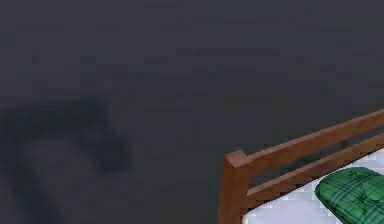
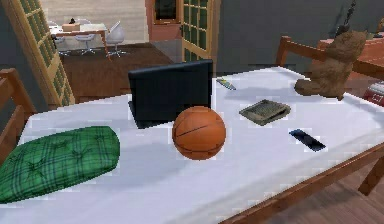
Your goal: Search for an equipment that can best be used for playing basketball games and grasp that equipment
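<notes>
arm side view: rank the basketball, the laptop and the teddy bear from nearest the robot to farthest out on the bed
1. basketball: middle of the bed, nearest.
2. laptop: just behind the ball, slightly to the view's left.
3. teddy bear: far edge of the bed at the view's right, farthest.

You see the ball [image 2: 199, 132] at the centre of the arm side view, orange with dark seams. At lower left the pillow [image 2: 58, 160] is green plaid. The laptop [image 2: 170, 92] and phone [image 2: 307, 140] are black, the bear [image 2: 335, 65] brown, the book [image 2: 265, 111] olive, the sheet [image 2: 250, 175] white. In the forward view the frame [image 1: 235, 190] is reddish-brown and the wall [image 1: 150, 80] dark grey.
</notes>
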